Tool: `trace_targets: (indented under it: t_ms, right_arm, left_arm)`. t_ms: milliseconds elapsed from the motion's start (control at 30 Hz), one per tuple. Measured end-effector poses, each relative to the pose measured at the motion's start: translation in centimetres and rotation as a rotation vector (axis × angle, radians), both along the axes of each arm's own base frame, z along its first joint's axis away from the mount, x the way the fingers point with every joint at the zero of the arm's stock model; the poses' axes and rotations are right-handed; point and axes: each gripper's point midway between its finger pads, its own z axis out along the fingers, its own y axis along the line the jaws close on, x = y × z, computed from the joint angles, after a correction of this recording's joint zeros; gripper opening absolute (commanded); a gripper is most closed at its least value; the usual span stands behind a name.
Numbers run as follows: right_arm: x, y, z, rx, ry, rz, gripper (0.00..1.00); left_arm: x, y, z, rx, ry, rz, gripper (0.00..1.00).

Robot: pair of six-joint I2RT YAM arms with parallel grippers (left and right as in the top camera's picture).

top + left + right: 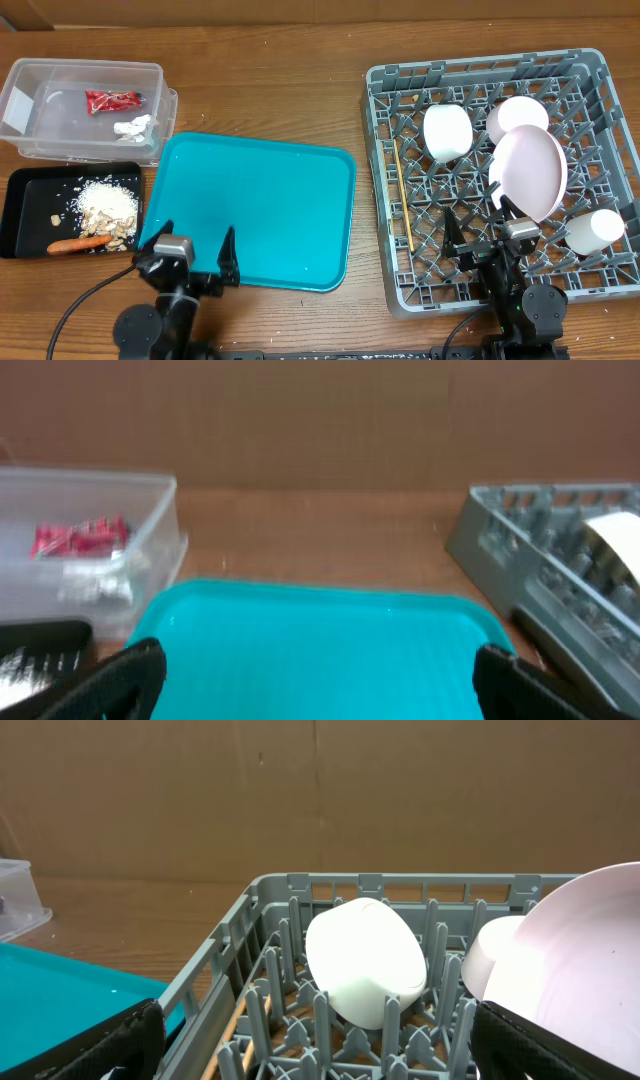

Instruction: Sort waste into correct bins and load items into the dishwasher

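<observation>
Overhead first: the right arm was parked at the near edge while the left arm was moving. The left gripper was spread wide and empty over the teal tray, and the right gripper was just as open and empty over the near side of the grey rack. The waste looked sorted. The shiny red wrapper and crumpled tissue sat in the clear tub, and the crumbly scraps and carrot were in the black tray. My worry was the glossy plate, which leaned on its edge right by the right gripper, so a careless swing could tip it onto the bowl. The skinny wooden chopsticks lay on the open lattice and could slip through. The left wrist view showed the tub's thin, see-through walls, which I'd guess shove easily. The right wrist view showed smooth rounded dishes wedged between stiff pegs.
</observation>
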Motion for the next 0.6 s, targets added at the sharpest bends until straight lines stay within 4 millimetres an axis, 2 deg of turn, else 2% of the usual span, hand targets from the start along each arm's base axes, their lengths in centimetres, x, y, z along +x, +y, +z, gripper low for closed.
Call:
trace_targets:
  t_ms: [167, 267, 333, 400, 533, 600]
  right_arm:
    - [0.0, 0.0, 0.0, 0.001, 0.0, 0.0, 1.0]
    - [0.0, 0.0, 0.0, 0.001, 0.0, 0.0, 1.0]
    - [0.0, 0.0, 0.0, 0.0, 0.0, 0.0, 1.0]
    - [0.0, 0.0, 0.0, 0.001, 0.0, 0.0, 1.0]
    - [0.0, 0.0, 0.0, 0.001, 0.0, 0.0, 1.0]
    - [0.0, 0.0, 0.0, 0.001, -0.001, 0.0, 1.0]
  left_arm:
    - [2.1, 0.5, 0.9, 0.011, -0.168, 0.03, 1.0]
    - [2.7, 1.0, 1.7, 0.025, -0.281, 0.062, 1.0]
    - [3.0, 1.3, 1.5, 0.036, -0.325, 0.077, 1.0]
    - [3.4, 1.4, -0.3, 0.048, -0.285, 0.085, 1.0]
    - [3.6, 1.6, -5.3, 0.062, -0.103, 0.089, 1.0]
    - [3.6, 1.7, -5.5, 0.063, -0.096, 0.093, 1.0]
